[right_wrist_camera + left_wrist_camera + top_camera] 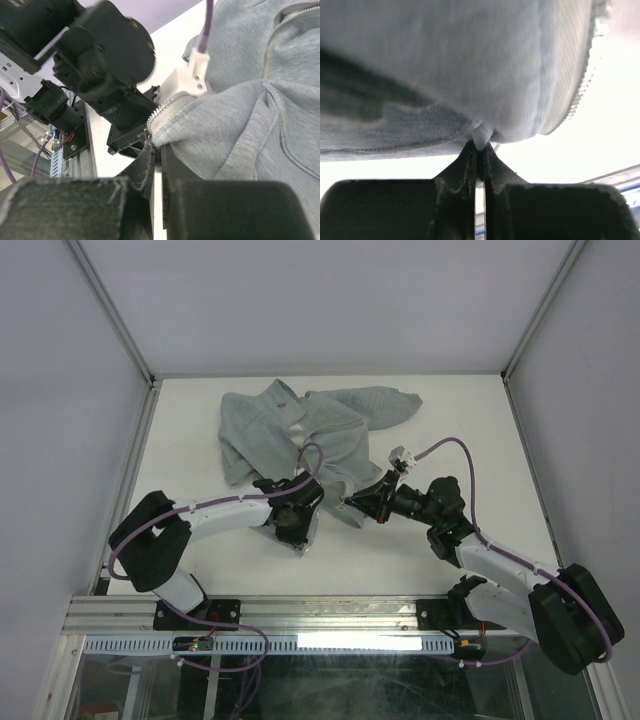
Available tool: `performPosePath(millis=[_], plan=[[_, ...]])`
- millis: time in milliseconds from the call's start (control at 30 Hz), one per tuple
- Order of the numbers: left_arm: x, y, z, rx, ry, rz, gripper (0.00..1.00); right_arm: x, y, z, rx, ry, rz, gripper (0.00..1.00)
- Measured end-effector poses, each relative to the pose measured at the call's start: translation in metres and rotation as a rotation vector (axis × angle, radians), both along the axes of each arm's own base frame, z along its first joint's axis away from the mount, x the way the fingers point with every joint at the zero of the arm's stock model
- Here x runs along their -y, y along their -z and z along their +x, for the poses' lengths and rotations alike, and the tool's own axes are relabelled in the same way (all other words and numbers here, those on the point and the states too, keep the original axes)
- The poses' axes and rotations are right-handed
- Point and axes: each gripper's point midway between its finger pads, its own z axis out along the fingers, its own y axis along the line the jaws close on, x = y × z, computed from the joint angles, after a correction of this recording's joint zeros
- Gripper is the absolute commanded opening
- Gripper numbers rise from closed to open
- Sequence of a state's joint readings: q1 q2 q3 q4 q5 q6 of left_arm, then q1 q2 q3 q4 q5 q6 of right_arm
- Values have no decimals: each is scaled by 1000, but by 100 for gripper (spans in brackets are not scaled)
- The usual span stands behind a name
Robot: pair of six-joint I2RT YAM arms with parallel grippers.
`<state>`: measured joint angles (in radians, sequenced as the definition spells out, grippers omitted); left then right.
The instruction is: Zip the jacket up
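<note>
At the near hem of the jacket (300, 425), the left gripper (479, 147) is pinched tight on a fold of cloth. The right gripper (156, 145) clamps the edge beside the zipper teeth (161, 107), probably to line up both fronts. To the jacket's right, bare table (450, 440) leaves room to move.

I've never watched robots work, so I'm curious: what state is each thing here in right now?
Jacket: rumpled, not zipped at the held edge.
Left pincer: shut, pinching jacket fabric.
Right pincer: shut on jacket edge beside zipper teeth.
</note>
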<state>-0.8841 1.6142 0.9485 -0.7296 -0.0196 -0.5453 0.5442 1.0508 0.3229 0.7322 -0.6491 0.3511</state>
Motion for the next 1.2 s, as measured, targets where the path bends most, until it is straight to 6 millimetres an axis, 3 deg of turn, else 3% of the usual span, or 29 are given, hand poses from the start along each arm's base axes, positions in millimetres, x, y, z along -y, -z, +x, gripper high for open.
performPosePath(millis=[133, 267, 367, 500, 833, 1067, 1200], plan=[[16, -24, 12, 100, -39, -142, 0, 1, 5, 0, -22, 4, -15, 0], [29, -69, 32, 241, -105, -351, 0, 4, 11, 1, -58, 29, -37, 0], [33, -100, 45, 347, -162, -507, 0, 5, 10, 2, -78, 44, -34, 0], [35, -126, 53, 446, -216, -663, 0, 5, 9, 1, -134, 54, -13, 0], [31, -149, 75, 630, -340, -854, 0, -8, 6, -10, -283, 16, 60, 0], [25, -151, 72, 733, -341, -998, 0, -29, 16, -22, -393, -34, 79, 0], [21, -165, 69, 828, -307, -1082, 0, -35, 16, -19, -434, -34, 114, 0]])
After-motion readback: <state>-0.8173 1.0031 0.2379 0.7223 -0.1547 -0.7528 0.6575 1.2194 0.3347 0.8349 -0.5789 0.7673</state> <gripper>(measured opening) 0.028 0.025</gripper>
